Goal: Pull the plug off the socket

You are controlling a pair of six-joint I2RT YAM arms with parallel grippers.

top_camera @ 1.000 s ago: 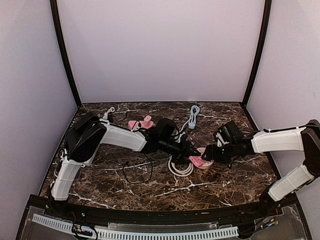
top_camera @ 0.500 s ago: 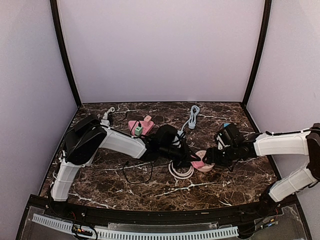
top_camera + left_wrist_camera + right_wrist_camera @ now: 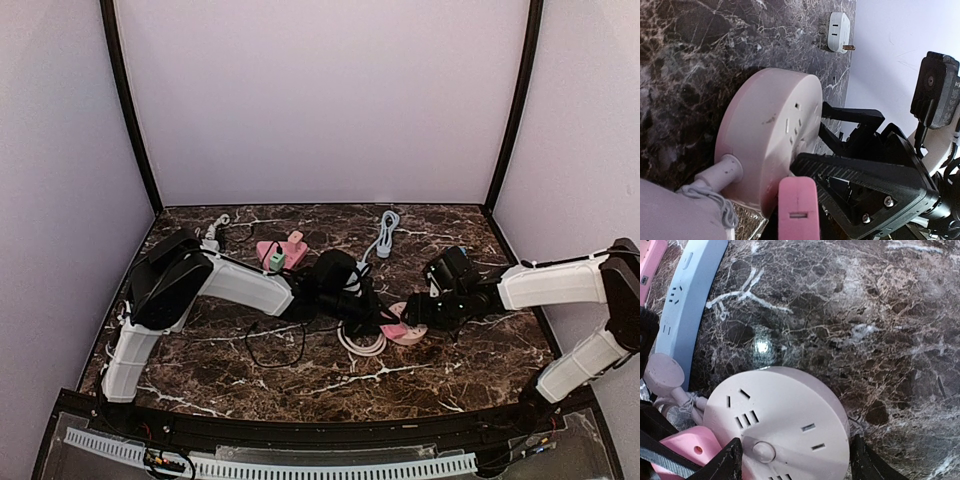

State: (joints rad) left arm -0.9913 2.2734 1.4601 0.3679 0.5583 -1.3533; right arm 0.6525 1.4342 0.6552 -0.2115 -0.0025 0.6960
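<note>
Reaching inward, left pincer (image 3: 384, 317) pinches the plug (image 3: 798, 207), right pincer (image 3: 413, 315) clamps the socket (image 3: 772, 135).

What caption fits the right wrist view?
Right hand grips the round socket on the marble table; left hand pinches its pink plug.

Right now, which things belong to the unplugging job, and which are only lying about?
Job:
- round pink socket
- pink plug

Lying about:
- blue power strip
- white adapter
- green plug
</note>
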